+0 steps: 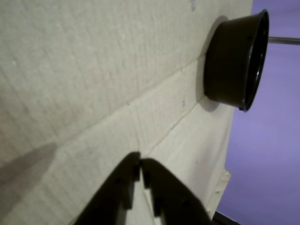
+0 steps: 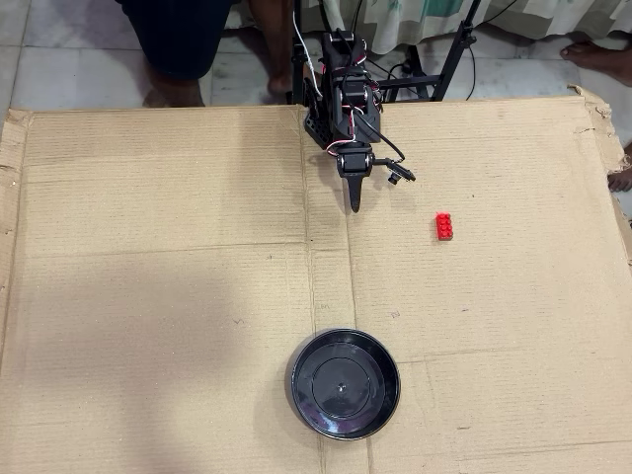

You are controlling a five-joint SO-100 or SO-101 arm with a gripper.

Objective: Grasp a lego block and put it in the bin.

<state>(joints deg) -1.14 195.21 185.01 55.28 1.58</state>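
Observation:
The red lego block (image 2: 444, 226) lies on the cardboard, to the right of and slightly below my gripper (image 2: 355, 202) in the overhead view. The gripper is shut and empty, its tip pointing down the sheet near the arm's base. The black round bin (image 2: 345, 383) sits on the cardboard near the bottom edge, well below the gripper. In the wrist view the shut gripper (image 1: 140, 161) rises from the bottom edge and the bin (image 1: 234, 61) shows on its side at the upper right. The lego block is out of the wrist view.
A large flat cardboard sheet (image 2: 158, 296) covers the floor and bears everything. The arm's base (image 2: 341, 89) stands at its far edge, with tripod legs (image 2: 449, 59) behind it. A person's feet (image 2: 178, 94) stand beyond the far edge.

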